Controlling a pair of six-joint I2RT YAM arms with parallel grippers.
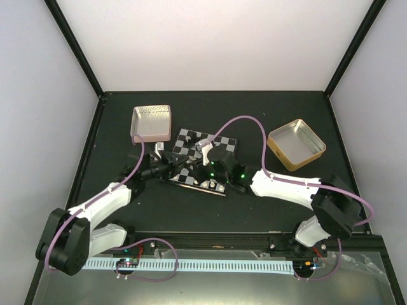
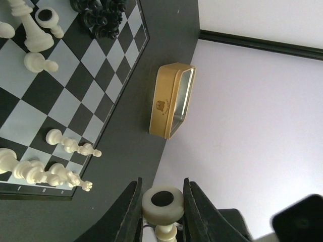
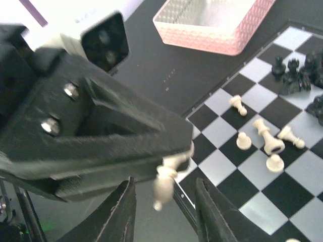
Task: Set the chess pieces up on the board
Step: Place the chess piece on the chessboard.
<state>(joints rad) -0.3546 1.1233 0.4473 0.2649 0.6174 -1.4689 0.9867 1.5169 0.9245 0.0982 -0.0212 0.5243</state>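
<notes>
**While offering a white piece for a hand-over**

Although nearly closed, clamping the piece (image 2: 162, 200) between the fingers (image 2: 132, 212) of the left gripper (image 2: 162, 186), both pads pressing on its round base. Holding it in the air above the board (image 2: 65, 101), touching neither board nor table (image 2: 131, 151), probably for giving the other arm room to come around it. Flanking it with the right gripper (image 3: 164, 182), jaws standing about half apart, one on each side, gaps showing on both sides and nothing in their hold yet. Judging this to be a pass from left to right, most likely for gaining a grip better suited to standing the piece upright on its square.

Turning the base's dark underside toward the left wrist camera, the stem running off toward the bottom of that view. Appearing in the right wrist view with the long axis close to up-and-down in the frame, leaning a little, the thin end pointing downward between the right jaws.

Leaving several white pieces (image 3: 262, 136) toppled on the board and the black pieces (image 3: 295, 70) bunched near its far corner, suggesting plenty of setting up ahead
</notes>
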